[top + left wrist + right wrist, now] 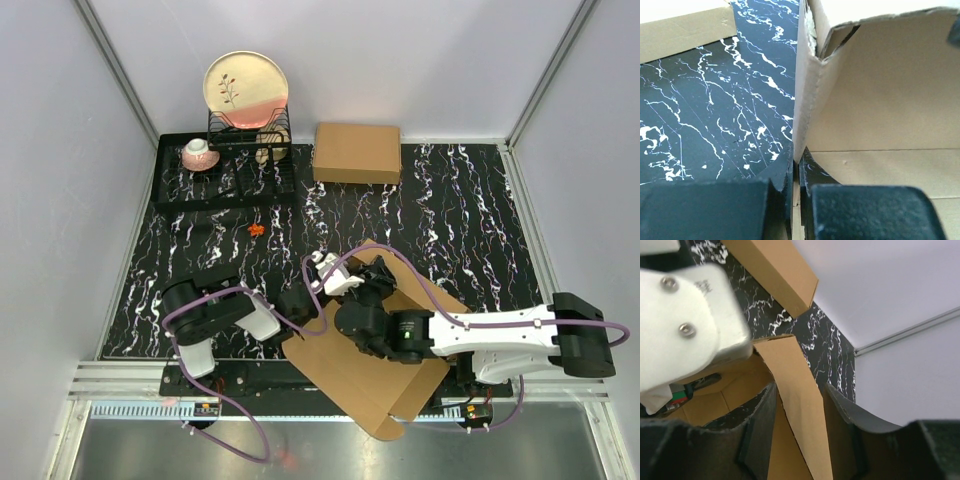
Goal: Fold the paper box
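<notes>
Only one grip was on the paper box (350, 372). From above it lay at the near edge of the table (450, 200), right of centre, with one corner hanging past that edge, well apart from the made-up cardboard box (357, 152) at the far side. There both my grippers sat over the sheet's far part, but that view hid how either pair of jaws stood. The left wrist view supplied it: my fingers (705, 212) were pressed together on a thin edge of cardboard, just below an upright side wall (805, 100). Its top corner looked crushed and torn, which the overhead view did not show. The right wrist view gave the other half: my right fingers (757, 430) stood part-way apart with a narrow flap (790, 360) rising between them, not clamped as far as I could tell. To do this step well, I judged the left should pin the wall upright while the right guided the flap along its crease. It should go gently, since the ragged corner could tear further.
</notes>
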{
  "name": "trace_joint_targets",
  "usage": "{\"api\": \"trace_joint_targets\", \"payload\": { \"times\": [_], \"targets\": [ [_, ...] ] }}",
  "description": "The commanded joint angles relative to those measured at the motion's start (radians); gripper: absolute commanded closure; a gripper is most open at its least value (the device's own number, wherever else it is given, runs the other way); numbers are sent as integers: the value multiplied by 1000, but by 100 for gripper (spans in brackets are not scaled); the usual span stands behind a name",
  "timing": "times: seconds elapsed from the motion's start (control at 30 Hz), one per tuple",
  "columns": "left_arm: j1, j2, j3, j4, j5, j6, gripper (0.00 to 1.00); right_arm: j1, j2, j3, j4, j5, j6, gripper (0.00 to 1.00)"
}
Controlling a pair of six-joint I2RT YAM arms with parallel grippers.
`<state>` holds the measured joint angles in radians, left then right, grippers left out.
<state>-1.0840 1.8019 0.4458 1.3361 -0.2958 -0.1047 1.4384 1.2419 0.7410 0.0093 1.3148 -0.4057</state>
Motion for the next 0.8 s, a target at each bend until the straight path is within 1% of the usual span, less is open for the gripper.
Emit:
{"api": "trace_joint_targets", "payload": {
  "times": [0.0,0.2,0.33,0.47,0.5,0.57,0.67,0.77],
  "targets": [
    [13,-39,-1,330,-40,31,100,25,-79,96,136,-20,-91,50],
    [13,-56,-21,301,-72,60,100,27,-107,110,227,-35,-165,47],
    [13,-59,-35,295,-115,76,100,27,-113,98,248,-43,-166,45],
    [13,-75,-36,236,-150,79,100,27,-116,84,245,-71,-148,43],
    [13,-76,-36,232,-163,79,100,27,-116,87,233,-80,-125,41],
    [13,-78,-41,232,-177,77,100,25,-121,84,213,-103,-108,35],
    [12,-79,-41,219,-201,79,100,27,-133,86,204,-120,-90,31],
    [12,-79,-38,207,-221,82,100,27,-169,83,213,-131,-82,29]
  ]
}}
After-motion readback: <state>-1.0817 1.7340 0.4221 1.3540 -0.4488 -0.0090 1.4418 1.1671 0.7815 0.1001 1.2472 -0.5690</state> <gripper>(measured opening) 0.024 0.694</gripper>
